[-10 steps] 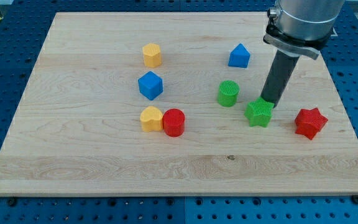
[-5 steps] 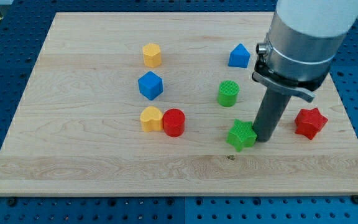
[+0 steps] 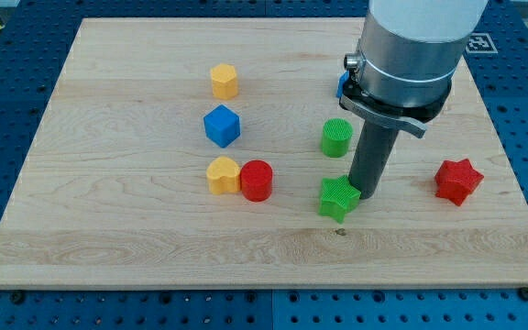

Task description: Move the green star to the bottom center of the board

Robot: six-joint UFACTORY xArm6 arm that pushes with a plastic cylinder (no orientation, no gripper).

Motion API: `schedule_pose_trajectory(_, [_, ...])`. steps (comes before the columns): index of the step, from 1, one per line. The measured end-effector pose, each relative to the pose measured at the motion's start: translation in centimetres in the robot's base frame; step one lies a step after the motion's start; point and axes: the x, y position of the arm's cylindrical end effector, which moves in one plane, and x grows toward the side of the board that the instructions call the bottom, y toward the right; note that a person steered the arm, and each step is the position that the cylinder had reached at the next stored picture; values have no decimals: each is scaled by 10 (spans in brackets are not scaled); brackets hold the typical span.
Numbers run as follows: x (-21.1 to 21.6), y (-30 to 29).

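Note:
The green star lies on the wooden board, right of centre and in the lower half. My tip touches the star's right side. The dark rod rises from there to the grey arm body at the view's top right. A green cylinder stands just above the star, left of the rod.
A red cylinder and a yellow heart-like block touch each other left of the star. A blue cube and a yellow block stand above them. A red star lies at the right. A blue block is mostly hidden behind the arm.
My tip has moved toward the view's left and bottom, pushing the green star from beside the red star's side to below the green cylinder. The other blocks have not moved.

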Motion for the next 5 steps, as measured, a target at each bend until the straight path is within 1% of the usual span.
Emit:
schedule_pose_trajectory(1, [0, 0])
schedule_pose_trajectory(3, [21, -5])
schedule_pose_trajectory(4, [25, -8])
schedule_pose_trajectory(5, [17, -8])
